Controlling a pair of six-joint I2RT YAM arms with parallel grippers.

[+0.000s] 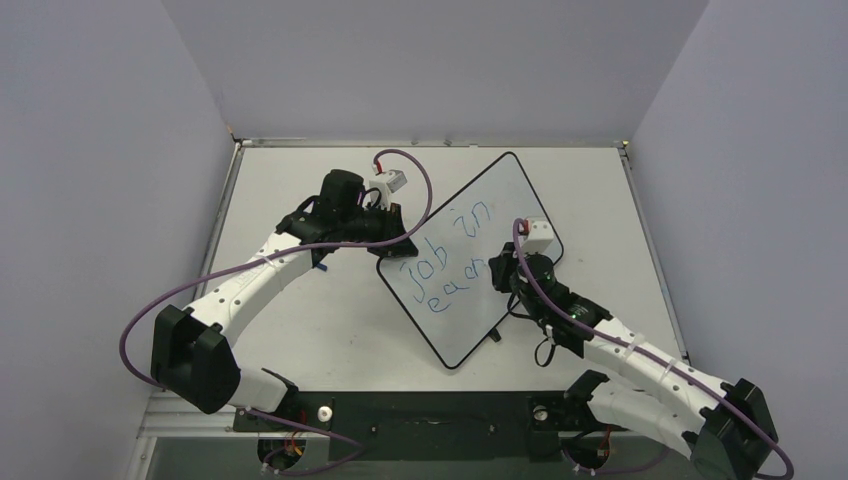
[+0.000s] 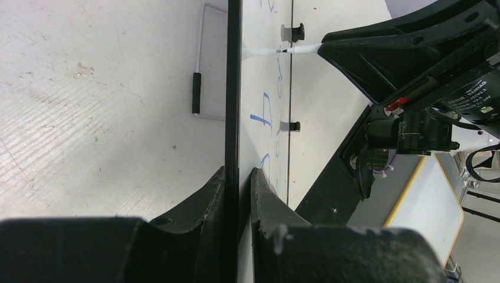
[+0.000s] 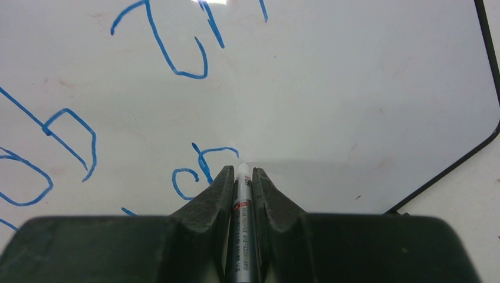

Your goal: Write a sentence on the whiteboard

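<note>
Two wobbly blue lines of the sentence (image 1: pixel 445 265) are already sitting on the whiteboard (image 1: pixel 505 190), which is being held up at a tilt, turned corner-up in the middle of the top view, above the white surface (image 1: pixel 300 330). The upper line is reading roughly "job in". The lower one is looking like four or five letters that I cannot make out with certainty.

I am pinching the board's upper-left edge between my left fingers (image 2: pixel 200 203), so I am steadying it. In the left wrist view its thin black border is running straight up between them.

My right fingers (image 3: pixel 209 203) are pressing together on the marker (image 3: pixel 242 236). Its tip appears to be touching the board just right of the last letter of the lower line, at the centre of the right wrist view.

I am judging the writing as partly done. I am working in the second line, with bare white board lying to the right of the tip and below it. How many words are left I cannot tell, since nothing here is showing the intended sentence.
</note>
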